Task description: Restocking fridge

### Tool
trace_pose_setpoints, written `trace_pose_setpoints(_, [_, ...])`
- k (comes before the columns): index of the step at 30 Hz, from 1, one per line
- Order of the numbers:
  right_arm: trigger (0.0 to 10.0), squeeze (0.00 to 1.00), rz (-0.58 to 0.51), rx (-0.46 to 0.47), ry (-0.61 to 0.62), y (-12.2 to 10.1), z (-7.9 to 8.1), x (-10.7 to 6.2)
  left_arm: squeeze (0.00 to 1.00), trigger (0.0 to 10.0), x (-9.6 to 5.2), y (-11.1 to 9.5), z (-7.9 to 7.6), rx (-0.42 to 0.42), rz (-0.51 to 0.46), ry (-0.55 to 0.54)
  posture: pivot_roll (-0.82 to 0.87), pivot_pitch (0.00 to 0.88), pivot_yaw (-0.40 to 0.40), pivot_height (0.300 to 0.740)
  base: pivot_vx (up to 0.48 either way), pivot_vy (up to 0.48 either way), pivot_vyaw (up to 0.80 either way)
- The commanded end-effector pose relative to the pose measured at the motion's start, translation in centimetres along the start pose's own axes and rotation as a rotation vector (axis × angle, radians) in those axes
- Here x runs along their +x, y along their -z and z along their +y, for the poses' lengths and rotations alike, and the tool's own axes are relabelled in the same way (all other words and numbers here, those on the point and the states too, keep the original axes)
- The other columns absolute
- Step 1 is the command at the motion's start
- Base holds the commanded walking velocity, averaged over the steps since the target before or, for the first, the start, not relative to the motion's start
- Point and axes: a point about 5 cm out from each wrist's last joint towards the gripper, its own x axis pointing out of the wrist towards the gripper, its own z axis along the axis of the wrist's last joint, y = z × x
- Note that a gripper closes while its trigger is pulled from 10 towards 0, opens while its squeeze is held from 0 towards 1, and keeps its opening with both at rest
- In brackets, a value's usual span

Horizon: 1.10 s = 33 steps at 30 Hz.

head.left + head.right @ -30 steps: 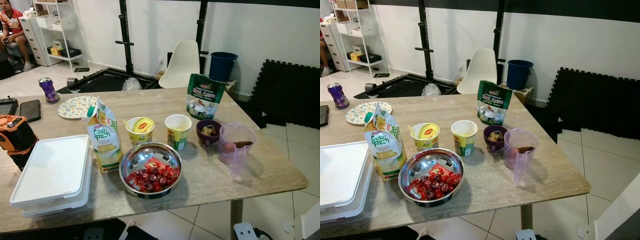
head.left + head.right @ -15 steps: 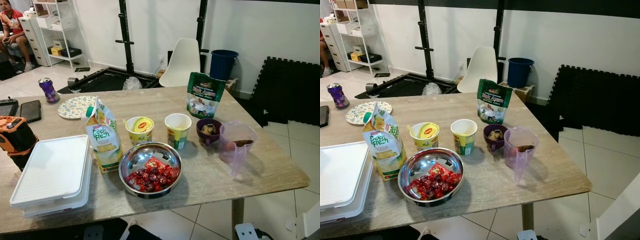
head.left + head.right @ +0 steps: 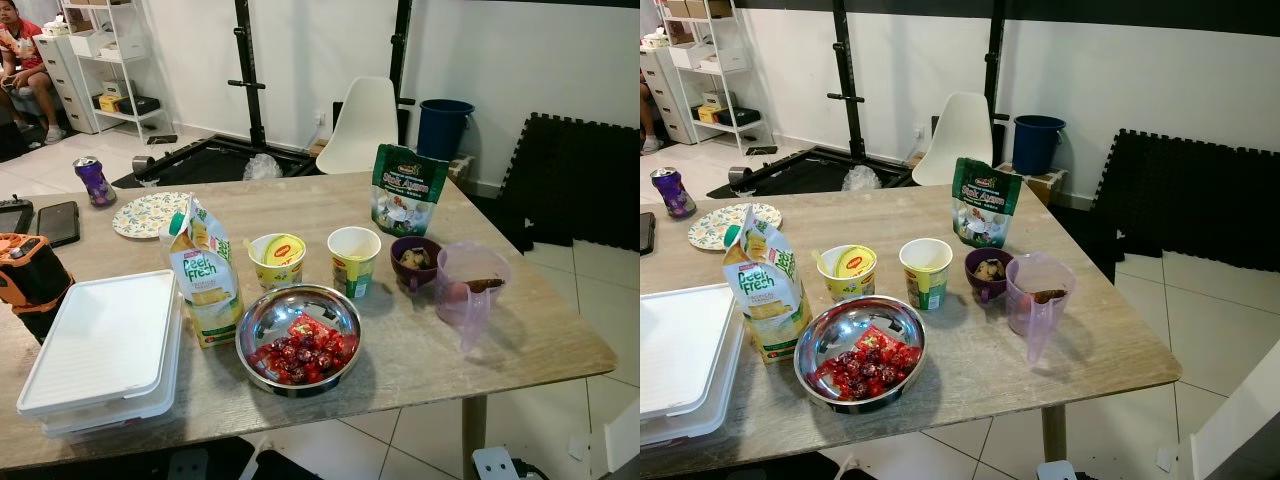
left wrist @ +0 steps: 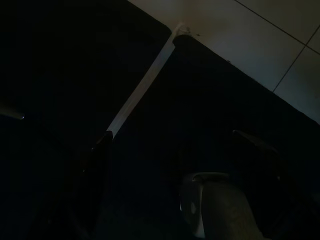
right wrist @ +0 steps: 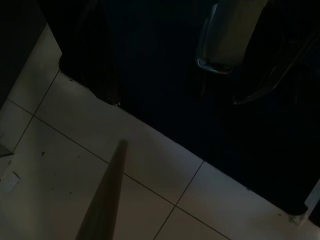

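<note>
Nothing on the table has moved since a second ago; only the head camera has drifted a little, so the whole scene sits slightly shifted in frame. Restocking is at its very start, I judge: the goods are laid out and none is in hand. The juice carton [image 3: 203,271] stands upright beside the steel bowl [image 3: 299,337] of red wrapped sweets, with the yellow noodle cup [image 3: 277,261], the paper cup [image 3: 354,260], the purple bowl [image 3: 415,260], the lilac jug [image 3: 470,289] and the green snack pouch [image 3: 408,190] ranged behind and to the right, and the white lidded box [image 3: 105,349] to the left.

Both arms hang low beneath the table edge, wrist cameras looking at floor tiles and a dark mat. The left gripper [image 4: 180,185] shows its fingers [image 4: 95,165] spread wide apart, nothing between them; the right gripper [image 5: 185,55] is likewise parted (dim, but the gap is plain). All the goods lie well above and ahead of the fingers. Next comes raising an arm and choosing one item, likely the carton.
</note>
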Motion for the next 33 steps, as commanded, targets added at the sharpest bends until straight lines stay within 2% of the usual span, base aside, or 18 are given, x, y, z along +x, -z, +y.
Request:
trace_pose_setpoints(1, [10.0, 0.00, 0.011, -0.008, 0.002, 0.48, -0.09, -0.14, 0.00, 10.0, -0.12, 0.65, -0.10, 0.006, 0.025, 0.005, 0.01, 0.107, -0.001, 0.740, 0.000, 0.000, 0.00])
trace_pose_setpoints(9, [10.0, 0.00, 0.004, -0.011, 0.002, 0.32, -0.19, -0.13, 0.00, 10.0, -0.14, 0.66, -0.22, 0.005, 0.021, 0.008, 0.01, 0.103, -0.003, 0.740, 0.000, 0.000, 0.00])
trace_pose_setpoints(33, [10.0, 0.00, -0.001, -0.010, 0.001, 0.16, -0.18, -0.10, 0.00, 10.0, -0.15, 0.60, -0.06, 0.003, 0.018, 0.005, 0.01, 0.108, -0.003, 0.740, 0.000, -0.315, 0.00])
